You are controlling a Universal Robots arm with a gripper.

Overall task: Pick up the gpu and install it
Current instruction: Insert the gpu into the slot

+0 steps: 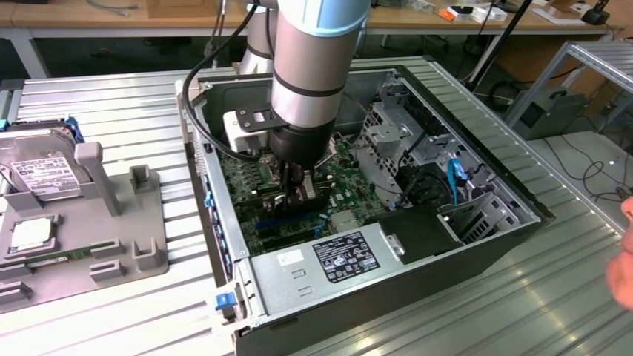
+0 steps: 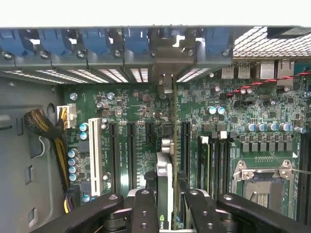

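My gripper point(image 1: 296, 191) reaches down into the open computer case point(image 1: 450, 100), just above the green motherboard point(image 1: 342, 189). In the wrist view the gpu point(image 2: 164, 182) is seen edge-on, a thin card between the two black fingers point(image 2: 145, 211). The gripper point(image 2: 167, 213) is shut on it. The card's silver end bracket point(image 2: 167, 60) lies against the case's rear slot wall, among the blue slot latches point(image 2: 136, 41). The card stands over the motherboard between the black expansion slots point(image 2: 131, 155), in line with one of them. Whether its edge sits in the slot is hidden.
A grey fixture point(image 1: 118, 193) on the exterior view's left holds a silver hard drive point(image 1: 44, 174) and a chip point(image 1: 30, 233). Inside the case are the power supply point(image 1: 346, 258), a drive cage point(image 1: 396, 133), memory sticks point(image 2: 204, 165) and the CPU socket point(image 2: 265, 187). A person's hand point(image 1: 623, 267) shows at the right edge.
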